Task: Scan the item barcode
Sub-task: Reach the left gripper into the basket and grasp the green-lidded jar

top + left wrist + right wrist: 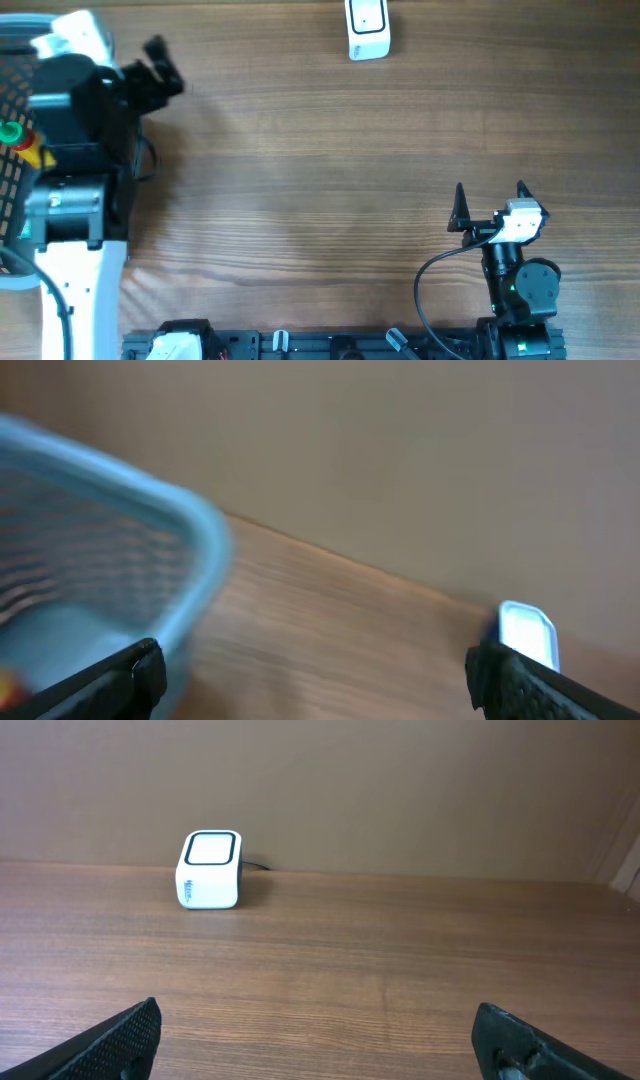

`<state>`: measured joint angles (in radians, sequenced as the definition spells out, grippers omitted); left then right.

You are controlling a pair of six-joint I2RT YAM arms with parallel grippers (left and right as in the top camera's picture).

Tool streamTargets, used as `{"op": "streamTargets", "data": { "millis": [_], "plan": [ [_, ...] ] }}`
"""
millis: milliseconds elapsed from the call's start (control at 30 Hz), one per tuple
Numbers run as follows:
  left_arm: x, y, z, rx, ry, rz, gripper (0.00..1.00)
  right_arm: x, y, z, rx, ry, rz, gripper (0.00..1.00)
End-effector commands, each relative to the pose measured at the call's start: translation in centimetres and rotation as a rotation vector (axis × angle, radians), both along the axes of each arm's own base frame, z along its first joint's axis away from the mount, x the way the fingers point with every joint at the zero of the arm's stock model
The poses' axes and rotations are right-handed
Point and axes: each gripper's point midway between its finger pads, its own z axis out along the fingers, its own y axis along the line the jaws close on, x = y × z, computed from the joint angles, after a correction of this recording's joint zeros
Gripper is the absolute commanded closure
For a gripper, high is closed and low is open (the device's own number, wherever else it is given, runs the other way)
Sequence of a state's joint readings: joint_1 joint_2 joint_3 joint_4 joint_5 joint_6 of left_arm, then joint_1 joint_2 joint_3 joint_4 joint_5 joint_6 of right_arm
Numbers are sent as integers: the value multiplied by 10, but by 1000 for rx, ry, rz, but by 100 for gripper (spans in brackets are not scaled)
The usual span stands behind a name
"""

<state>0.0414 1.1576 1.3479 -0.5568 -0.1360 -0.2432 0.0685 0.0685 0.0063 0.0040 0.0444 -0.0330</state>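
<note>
A white barcode scanner [368, 30] with a dark-rimmed window stands at the table's far edge; it also shows as the scanner [210, 870] and the scanner [527, 632]. Coloured items [22, 142], green, red and yellow, lie in a blue mesh basket [10, 95] at the far left; no barcode shows. My left gripper [168, 66] hangs open just right of the basket, nothing between its fingers [135, 672]. My right gripper [490, 195] stands open near the front right, empty, facing the scanner across bare wood.
The blue basket rim [150, 520] fills the left of the blurred left wrist view. The left arm's white and black body [75, 200] stands along the left side. A black rail with cables [330, 345] runs along the front edge.
</note>
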Motion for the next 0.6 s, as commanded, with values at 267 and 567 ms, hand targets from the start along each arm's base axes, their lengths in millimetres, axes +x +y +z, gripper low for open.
{"op": "streamTargets", "data": {
  "millis": [267,567],
  "plan": [
    [-77,165,-16,-432,-40,676,0,0,2,1,-18,-3,13,0],
    [-107,195,-113,-701,222,978,0,0,2,1,-18,-3,13,0]
  ]
}}
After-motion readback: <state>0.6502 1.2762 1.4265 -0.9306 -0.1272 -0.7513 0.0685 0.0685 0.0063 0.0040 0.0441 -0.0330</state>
